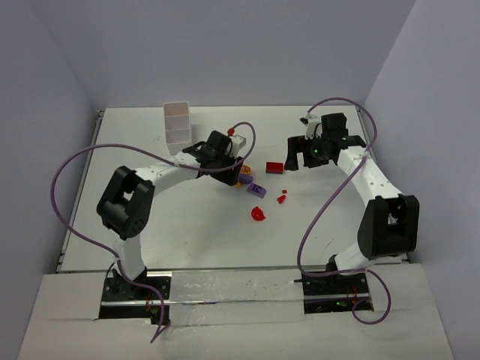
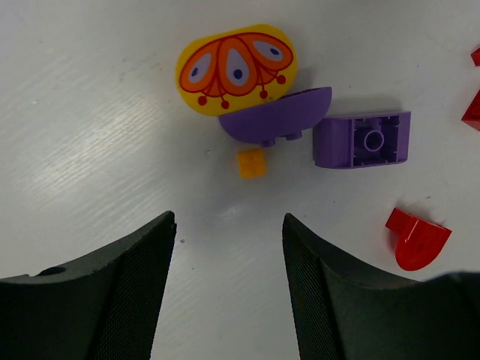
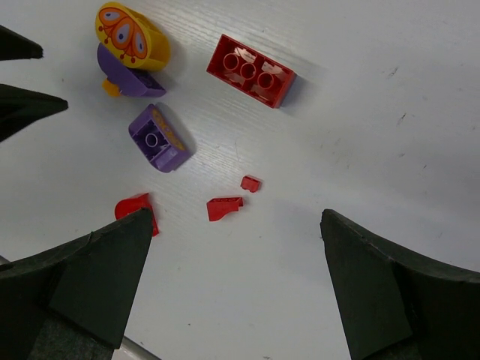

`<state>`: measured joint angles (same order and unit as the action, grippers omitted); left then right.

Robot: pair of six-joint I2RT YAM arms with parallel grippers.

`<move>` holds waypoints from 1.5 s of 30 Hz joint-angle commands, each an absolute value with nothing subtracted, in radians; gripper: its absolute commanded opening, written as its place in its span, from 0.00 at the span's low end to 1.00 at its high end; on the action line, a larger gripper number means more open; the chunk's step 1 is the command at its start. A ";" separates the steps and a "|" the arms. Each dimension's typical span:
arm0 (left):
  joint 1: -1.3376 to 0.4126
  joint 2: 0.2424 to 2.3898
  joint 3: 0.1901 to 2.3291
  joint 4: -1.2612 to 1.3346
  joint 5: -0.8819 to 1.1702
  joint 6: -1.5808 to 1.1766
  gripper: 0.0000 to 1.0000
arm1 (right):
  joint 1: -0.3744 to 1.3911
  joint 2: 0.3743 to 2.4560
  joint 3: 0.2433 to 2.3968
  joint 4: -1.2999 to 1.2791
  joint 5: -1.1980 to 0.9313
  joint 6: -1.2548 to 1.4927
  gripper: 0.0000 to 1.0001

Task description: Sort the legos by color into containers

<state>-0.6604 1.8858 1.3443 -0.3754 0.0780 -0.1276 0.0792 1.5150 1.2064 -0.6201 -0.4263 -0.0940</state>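
Observation:
The legos lie loose at mid-table. In the left wrist view a yellow oval with an orange pattern rests against a purple half-round. Beside them are a tiny orange square, an upturned purple brick and a red rounded piece. My left gripper stands open just short of the orange square, nothing between its fingers. My right gripper is wide open above a red slope and a red bit, with a red brick beyond. The white three-compartment tray sits far left.
The left gripper's fingertips show at the left edge of the right wrist view, close to the yellow and purple pieces. Both arms reach in over the table's middle. Walls close off the back and both sides.

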 commanded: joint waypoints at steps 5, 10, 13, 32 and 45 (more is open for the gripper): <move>-0.718 1.972 1.451 -0.419 0.049 -0.160 0.63 | 0.071 1.501 1.251 -0.630 -0.410 -0.093 1.00; -0.723 2.012 1.480 -0.415 0.029 -0.160 0.61 | 0.071 1.501 1.247 -0.629 -0.410 -0.096 1.00; -0.724 2.035 1.501 -0.420 0.019 -0.161 0.60 | 0.071 1.499 1.244 -0.629 -0.408 -0.097 1.00; -0.724 2.100 1.512 -0.419 0.005 -0.169 0.37 | 0.071 1.506 1.252 -0.632 -0.404 -0.097 1.00; -0.689 1.926 1.474 -0.420 0.011 -0.120 0.07 | 0.071 1.508 1.259 -0.641 -0.408 -0.101 1.00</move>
